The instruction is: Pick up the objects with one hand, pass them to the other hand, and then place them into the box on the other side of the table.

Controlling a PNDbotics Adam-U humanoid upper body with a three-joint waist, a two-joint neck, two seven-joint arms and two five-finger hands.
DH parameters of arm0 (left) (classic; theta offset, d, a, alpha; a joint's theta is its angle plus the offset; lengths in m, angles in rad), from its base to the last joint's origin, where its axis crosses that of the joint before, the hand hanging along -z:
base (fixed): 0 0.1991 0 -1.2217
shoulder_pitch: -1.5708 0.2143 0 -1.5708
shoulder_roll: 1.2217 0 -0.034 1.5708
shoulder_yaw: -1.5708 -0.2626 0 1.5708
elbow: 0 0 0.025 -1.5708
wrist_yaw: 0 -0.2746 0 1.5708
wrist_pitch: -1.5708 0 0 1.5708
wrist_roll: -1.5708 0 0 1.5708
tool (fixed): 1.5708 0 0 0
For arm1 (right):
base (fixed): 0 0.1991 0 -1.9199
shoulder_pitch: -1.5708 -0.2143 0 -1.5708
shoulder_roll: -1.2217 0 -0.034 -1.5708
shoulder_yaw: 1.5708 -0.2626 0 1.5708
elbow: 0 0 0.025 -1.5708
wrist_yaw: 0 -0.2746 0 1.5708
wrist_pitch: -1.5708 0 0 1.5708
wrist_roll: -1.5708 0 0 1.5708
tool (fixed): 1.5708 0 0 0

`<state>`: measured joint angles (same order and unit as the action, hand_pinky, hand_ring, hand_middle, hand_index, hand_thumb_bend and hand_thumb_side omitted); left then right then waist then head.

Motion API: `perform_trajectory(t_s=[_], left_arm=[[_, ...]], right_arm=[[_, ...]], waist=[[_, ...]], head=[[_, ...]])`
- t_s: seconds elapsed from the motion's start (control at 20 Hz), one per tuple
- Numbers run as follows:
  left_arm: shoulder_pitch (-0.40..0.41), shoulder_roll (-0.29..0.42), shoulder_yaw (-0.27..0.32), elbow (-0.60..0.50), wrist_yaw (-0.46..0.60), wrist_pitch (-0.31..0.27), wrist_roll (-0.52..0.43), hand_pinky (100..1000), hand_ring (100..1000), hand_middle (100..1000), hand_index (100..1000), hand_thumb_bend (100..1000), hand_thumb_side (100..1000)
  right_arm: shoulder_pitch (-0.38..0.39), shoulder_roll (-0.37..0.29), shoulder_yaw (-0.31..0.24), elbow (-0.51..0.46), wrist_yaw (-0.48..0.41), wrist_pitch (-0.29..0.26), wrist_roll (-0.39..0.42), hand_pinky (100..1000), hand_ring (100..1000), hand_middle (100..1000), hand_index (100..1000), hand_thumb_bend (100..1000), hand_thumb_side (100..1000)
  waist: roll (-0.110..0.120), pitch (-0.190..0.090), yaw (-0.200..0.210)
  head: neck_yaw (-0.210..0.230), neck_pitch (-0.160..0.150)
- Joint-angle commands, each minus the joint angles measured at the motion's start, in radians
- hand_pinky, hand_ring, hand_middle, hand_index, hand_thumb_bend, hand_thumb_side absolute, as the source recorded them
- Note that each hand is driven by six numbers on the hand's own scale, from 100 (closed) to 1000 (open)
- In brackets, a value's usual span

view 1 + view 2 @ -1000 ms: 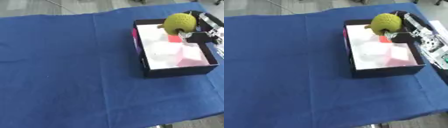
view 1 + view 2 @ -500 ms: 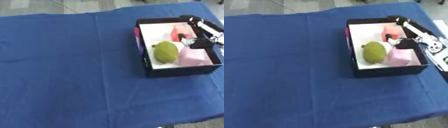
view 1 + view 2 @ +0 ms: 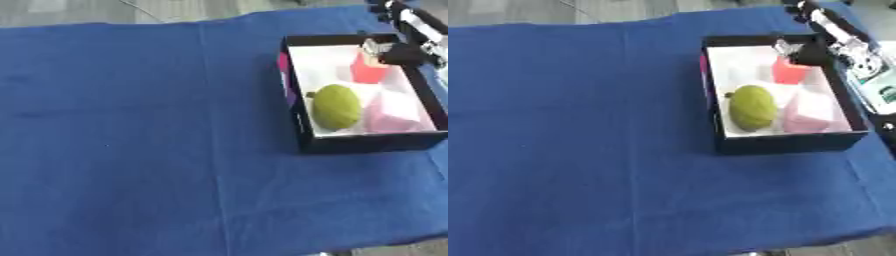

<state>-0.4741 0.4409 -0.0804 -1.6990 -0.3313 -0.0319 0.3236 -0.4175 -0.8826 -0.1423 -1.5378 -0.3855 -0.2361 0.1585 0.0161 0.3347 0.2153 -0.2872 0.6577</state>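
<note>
Green fruit lies inside the black box beside a red item and a pink one — placing looks done; the blue cloth shows nothing left; the right hand hovers at the far rim, fingers unreadable; no left hand visible.

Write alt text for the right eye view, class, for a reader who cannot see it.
A yellow-green fruit lies inside a black box with a white floor, beside a red object and a pink object, on a blue tablecloth. The right robot hand is above the box's far right corner.
</note>
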Motion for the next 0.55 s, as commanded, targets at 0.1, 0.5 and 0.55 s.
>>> perform_trajectory(t_s=[0.1, 0.5, 0.55], left_arm=[[0.004, 0.011, 0.075, -0.014, 0.067, 0.005, 0.043, 876, 721, 694, 906, 100, 767], [0.007, -0.026, 0.148, 0.048, 0.374, -0.024, -0.018, 910, 743, 729, 958, 138, 890], [0.005, -0.033, 0.154, 0.057, 0.406, -0.032, -0.033, 908, 742, 729, 959, 141, 888]], right_arm=[[0.036, 0.031, -0.060, -0.213, -0.305, 0.062, 0.061, 1000, 1000, 1000, 1000, 100, 576], [0.102, 0.167, -0.094, -0.326, -0.326, 0.108, -0.005, 1000, 1000, 1000, 1000, 100, 631], [0.110, 0.188, -0.090, -0.326, -0.313, 0.114, 0.000, 1000, 1000, 1000, 1000, 100, 635]], waist=[[-0.004, -0.028, -0.001], [-0.015, -0.033, 0.011], [-0.017, -0.034, 0.012]], head=[[0.059, -0.002], [0.134, 0.006], [0.141, 0.007]])
